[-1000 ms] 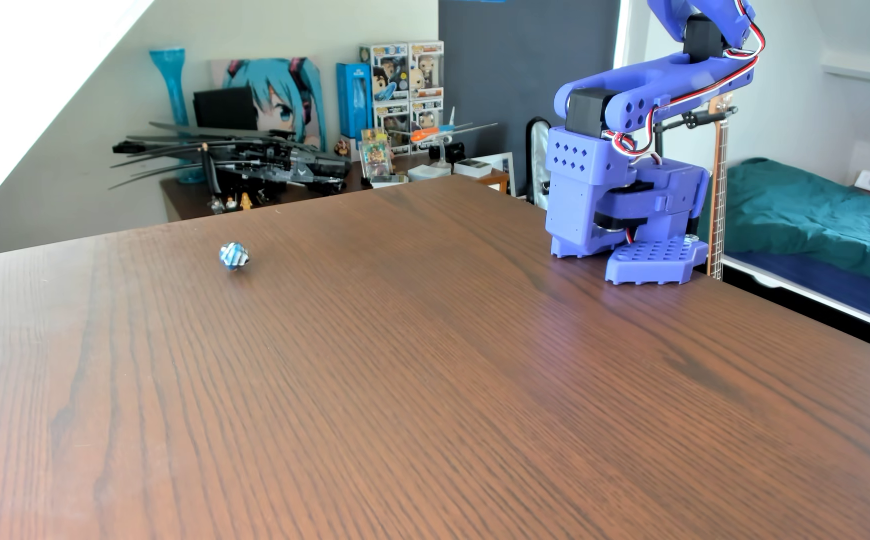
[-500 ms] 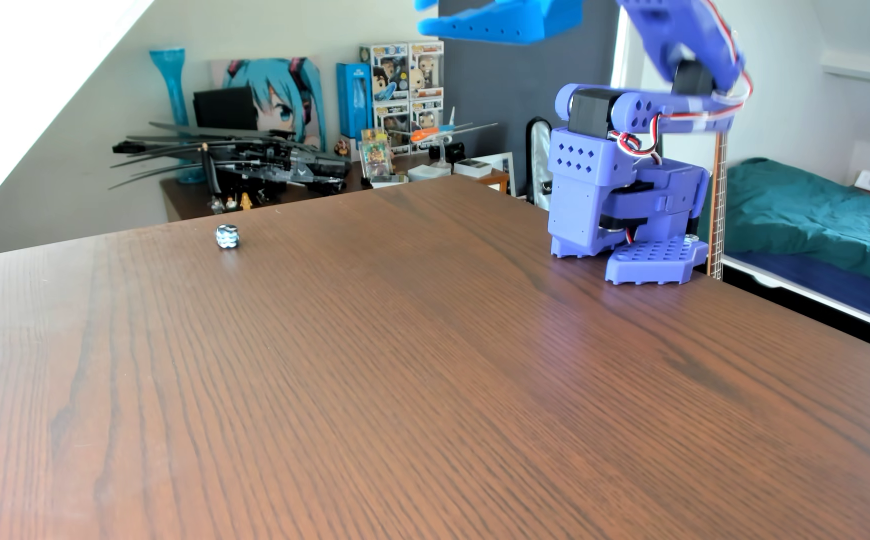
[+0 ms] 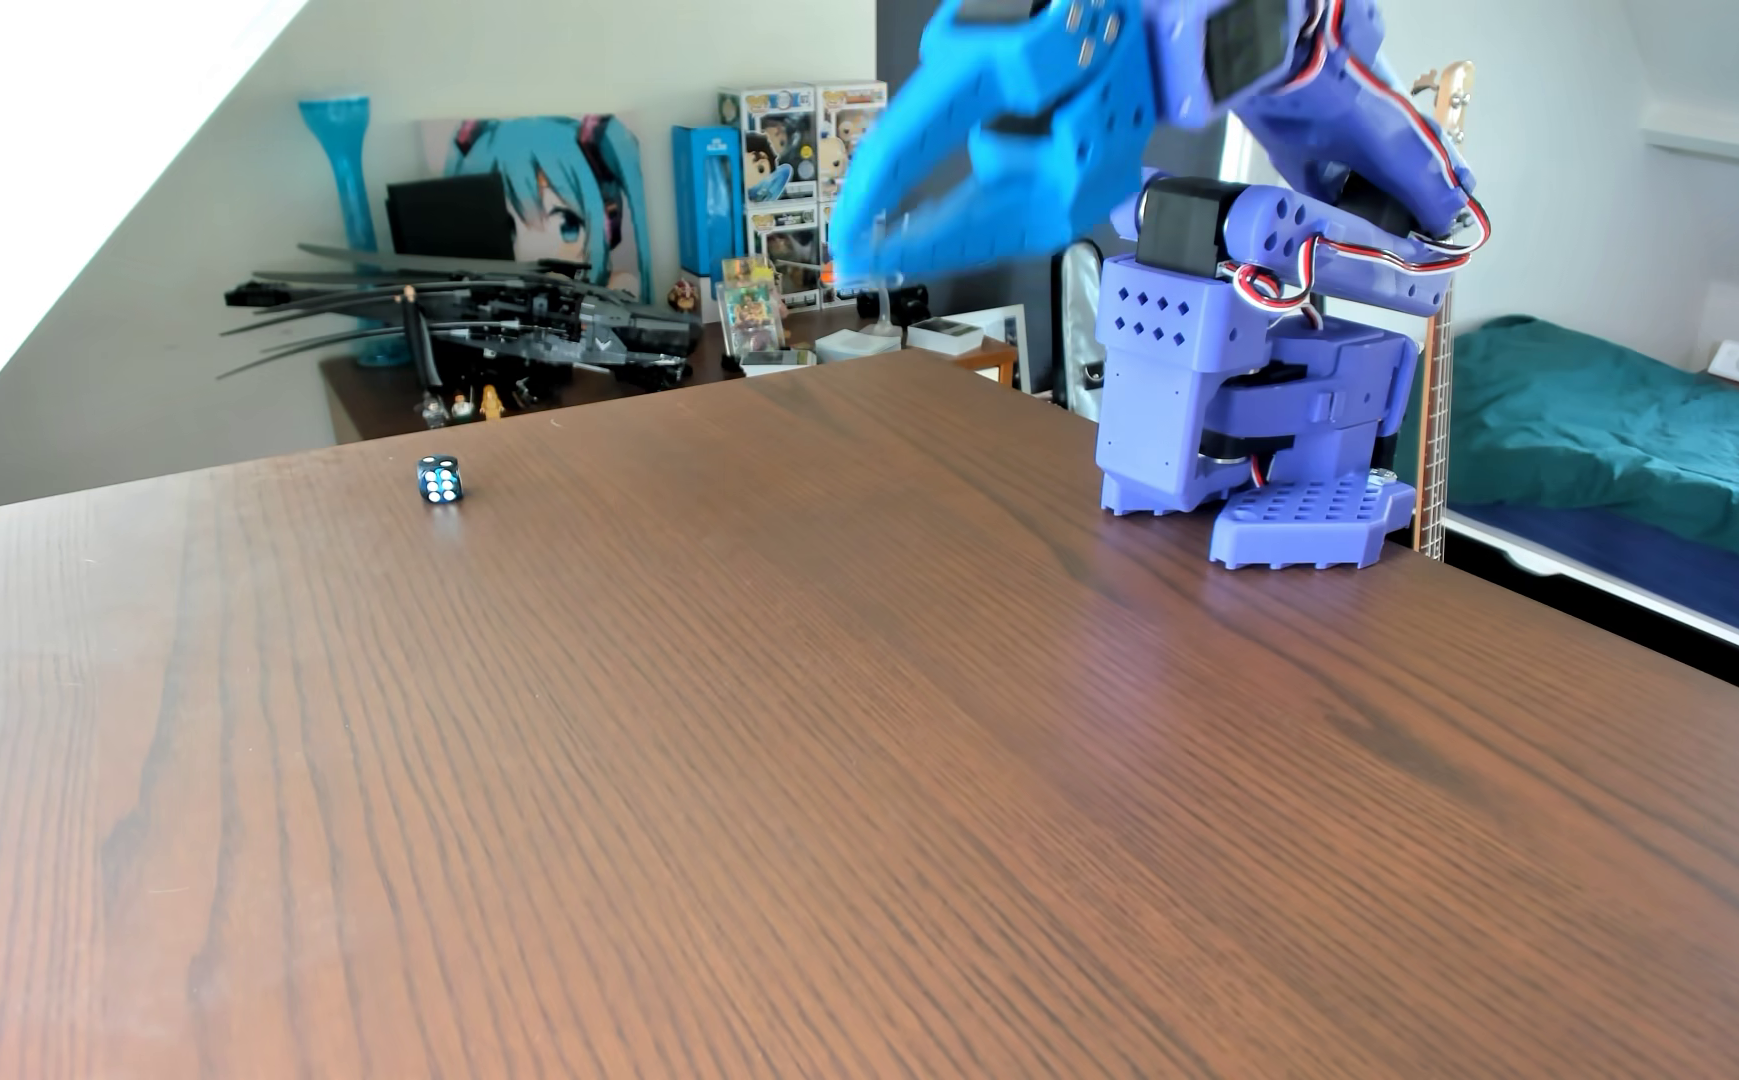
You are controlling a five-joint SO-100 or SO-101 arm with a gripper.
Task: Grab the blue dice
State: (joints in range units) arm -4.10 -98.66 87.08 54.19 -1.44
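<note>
The blue dice (image 3: 439, 480) is a tiny dark cube with white pips. It rests on the brown wooden table (image 3: 844, 727) near the far left edge in the other view. My blue gripper (image 3: 849, 260) hangs in the air well above the table, far to the right of the dice and higher than it. Its fingers (image 3: 948, 234) point down and to the left. Motion blur smears the tips, so I cannot make out whether they touch. Nothing shows between them.
The purple arm base (image 3: 1249, 436) is clamped at the table's far right edge. Behind the table a lower desk (image 3: 377, 400) carries a dark model aircraft (image 3: 491, 322), boxed figures (image 3: 803, 187) and a blue vase (image 3: 351, 208). A bed (image 3: 1623, 436) lies to the right.
The dice has rolled left and away and now lies still. The arm has swung down and left, bringing the gripper from the top edge into full view.
</note>
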